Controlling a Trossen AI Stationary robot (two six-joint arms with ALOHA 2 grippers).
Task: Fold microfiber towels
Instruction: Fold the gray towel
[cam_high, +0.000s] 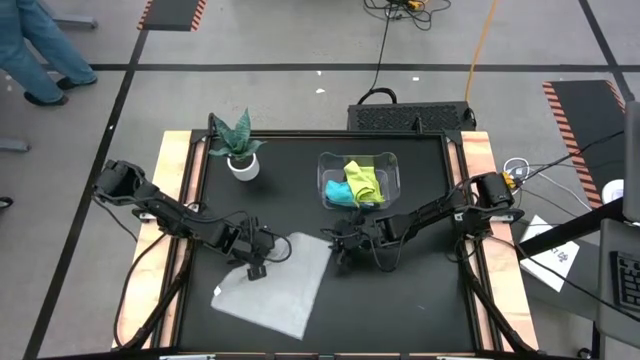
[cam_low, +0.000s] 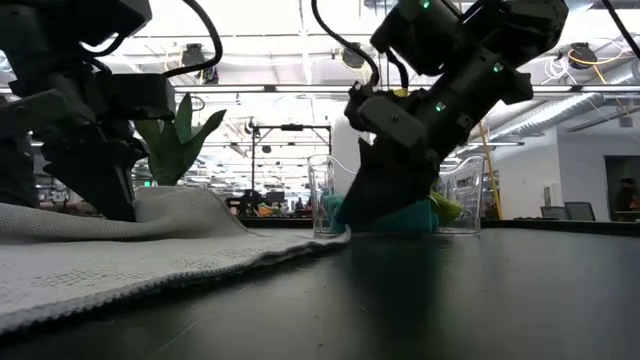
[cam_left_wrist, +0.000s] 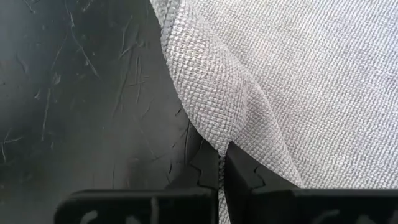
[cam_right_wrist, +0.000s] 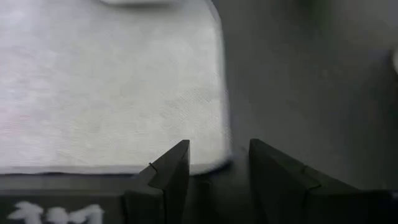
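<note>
Grey towel (cam_high: 275, 282) lies spread flat on the black tabletop (cam_high: 420, 290), on the near side of the clear plastic bin (cam_high: 392, 180). Light grey, coarse looped weave, roughly square, skewed diagonal to the tabletop edges. The corner toward the potted plant (cam_high: 238, 150) is puckered up into a ridge.

Left gripper (cam_left_wrist: 221, 163) is pinched fully closed on that puckered edge of the grey towel; the left wrist view shows cloth bunched between the fingertips. Right gripper (cam_right_wrist: 217, 162) sits low at the towel corner nearest the bin, jaws parted and straddling the corner, nothing clamped; the cloth lies flat on the tabletop between and in front of them.

Yellow-green towel (cam_high: 365, 178) and teal towel (cam_high: 340, 193) are crumpled together inside the bin, not yet dealt with.

Handling judgement: the cloth looks light, soft and limp, with no stiffness, so it will drape and sag from any hold. The textured pile should grip well, so it is not slippery. Nothing fragile. Best taken at two adjacent corners, pinched right at the edge so only one layer is caught. A one-corner lift would likely drag and bunch it.
</note>
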